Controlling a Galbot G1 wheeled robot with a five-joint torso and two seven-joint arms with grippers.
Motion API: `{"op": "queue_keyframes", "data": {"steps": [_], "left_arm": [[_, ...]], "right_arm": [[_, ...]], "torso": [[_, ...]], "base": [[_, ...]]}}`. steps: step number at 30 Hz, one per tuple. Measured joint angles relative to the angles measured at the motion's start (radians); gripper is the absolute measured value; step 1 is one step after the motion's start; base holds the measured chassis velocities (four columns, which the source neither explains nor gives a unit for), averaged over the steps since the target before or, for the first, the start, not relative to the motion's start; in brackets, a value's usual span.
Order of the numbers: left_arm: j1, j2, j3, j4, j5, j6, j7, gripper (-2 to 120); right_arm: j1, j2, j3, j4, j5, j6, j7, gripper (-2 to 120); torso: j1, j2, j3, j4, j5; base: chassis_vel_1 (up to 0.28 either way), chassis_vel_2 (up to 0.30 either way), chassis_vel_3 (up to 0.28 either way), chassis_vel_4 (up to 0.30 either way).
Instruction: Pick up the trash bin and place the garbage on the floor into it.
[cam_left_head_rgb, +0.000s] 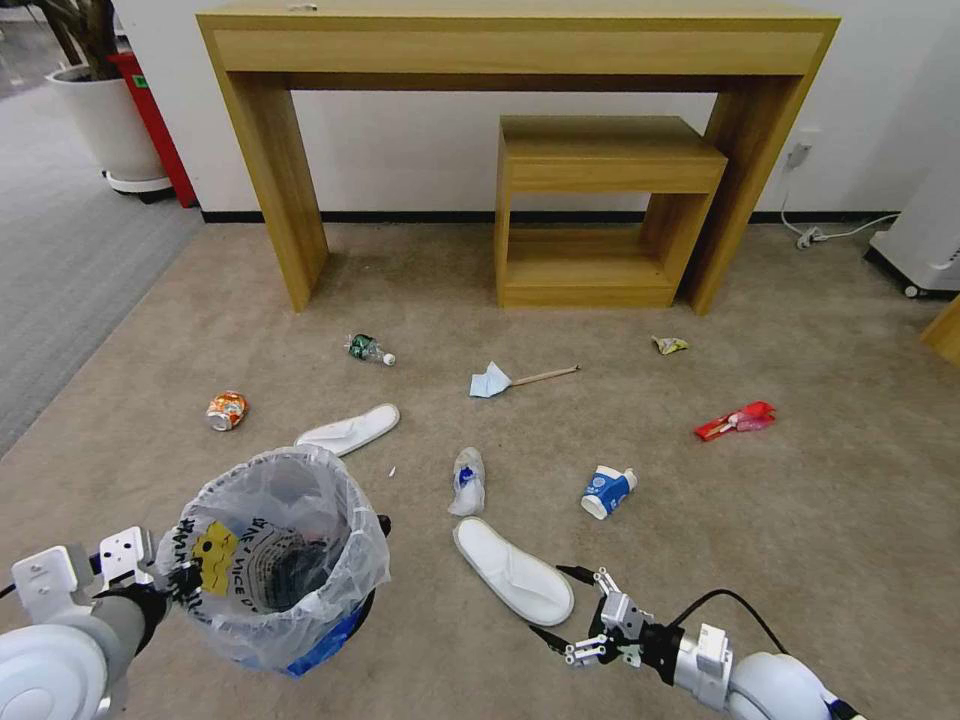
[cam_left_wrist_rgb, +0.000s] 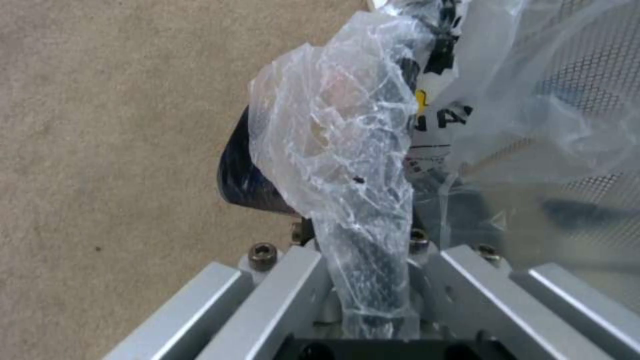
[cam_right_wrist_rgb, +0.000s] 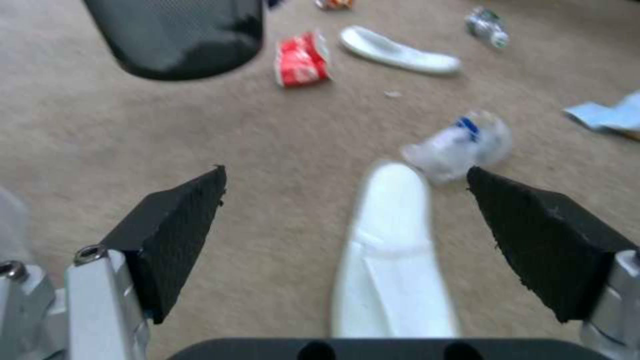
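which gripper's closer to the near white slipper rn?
Right. The right gripper hangs open just beside the near slipper; the left gripper is across the trash bin, clamped on its rim.

Wooden desk — (nested) stool

Probably an office: carpeted floor, wooden console table, potted plant.
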Motion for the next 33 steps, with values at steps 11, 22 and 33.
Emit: {"op": "queue_keyframes", "data": {"steps": [11, 22, 33], "left_arm": [[-0.009, -0.006, 0.011, 0.01, 0.018, 0.0, 0.01, 1], [-0.011, -0.012, 0.011, 0.013, 0.021, 0.0, 0.011, 1], [-0.016, -0.021, 0.01, 0.015, 0.026, 0.0, 0.012, 1]], "right_arm": [[0.005, -0.023, -0.033, 0.095, -0.071, -0.168, 0.211, 100], [0.095, -0.048, -0.139, 0.118, -0.046, -0.271, 0.281, 100], [0.203, -0.061, -0.278, 0.122, -0.003, -0.322, 0.33, 100]], "torso": [[0.0, 0.0, 0.0, -0.0001, -0.0001], [0.0, 0.0, 0.0, 0.0, 0.0], [0.0, 0.0, 0.0, 0.0, 0.0001]], "base": [[0.0, 0.0, 0.0, 0.0], [0.0, 0.0, 0.0, 0.0], [0.0, 0.0, 0.0, 0.0]]}}
